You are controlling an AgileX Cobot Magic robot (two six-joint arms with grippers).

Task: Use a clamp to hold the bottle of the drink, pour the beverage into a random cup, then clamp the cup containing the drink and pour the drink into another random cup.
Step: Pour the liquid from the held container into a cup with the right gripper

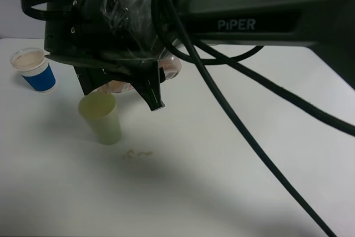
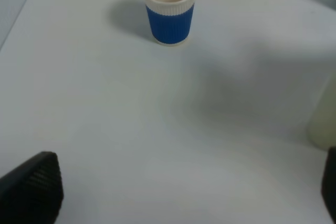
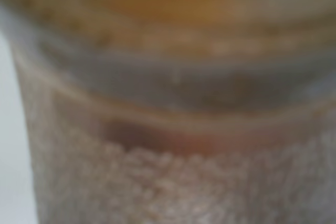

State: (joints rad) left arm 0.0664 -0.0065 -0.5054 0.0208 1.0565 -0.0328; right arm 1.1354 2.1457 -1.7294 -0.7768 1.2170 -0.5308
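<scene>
My right gripper (image 1: 123, 94) reaches across to the left of the exterior view and is shut on a clear drink container (image 1: 170, 68) with orange-brown liquid, held tilted just above a pale yellow-green cup (image 1: 101, 118). The right wrist view is filled by this container (image 3: 173, 129), blurred and very close. A blue cup with a white rim (image 1: 35, 70) holds beige drink at the far left; it also shows in the left wrist view (image 2: 169, 8). My left gripper (image 2: 181, 203) is open and empty, high over the table, well short of the blue cup. The yellow-green cup (image 2: 324, 119) is at that view's edge.
A small beige spill (image 1: 137, 154) lies on the white table (image 1: 233, 154) in front of the yellow-green cup. The right arm and its black cables (image 1: 233, 115) cross the upper and right parts of the exterior view. The left arm is not seen there.
</scene>
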